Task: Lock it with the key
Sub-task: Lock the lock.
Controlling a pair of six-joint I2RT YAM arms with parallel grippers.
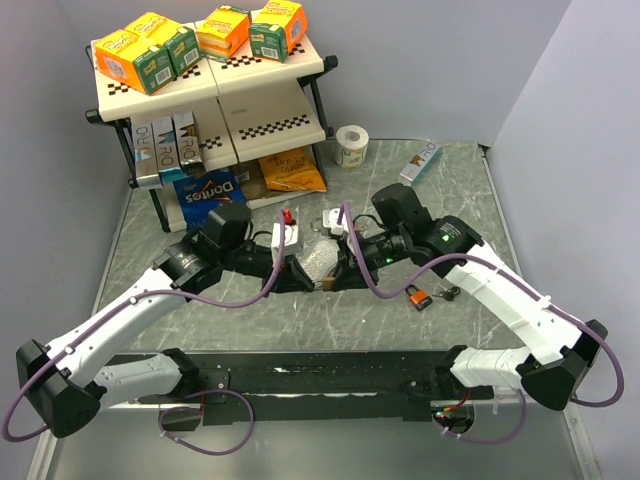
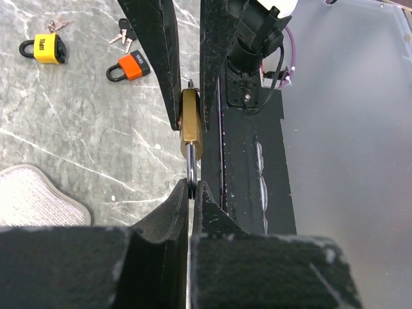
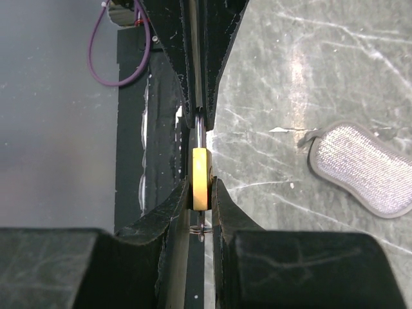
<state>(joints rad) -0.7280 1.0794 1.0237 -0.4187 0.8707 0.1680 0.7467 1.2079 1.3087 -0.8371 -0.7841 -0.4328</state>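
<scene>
A brass padlock hangs in the air between my two grippers, over the table's near middle. My left gripper is shut on its steel shackle. My right gripper is shut on the brass body from the opposite side. A key with a small ring sticks out of the body's bottom, between the right fingers. In the top view the left gripper and right gripper meet tip to tip.
A silver mesh pad lies under the grippers. An orange padlock with keys and a yellow padlock lie to the right. A shelf of boxes, chip bags and a toilet paper roll stand at the back.
</scene>
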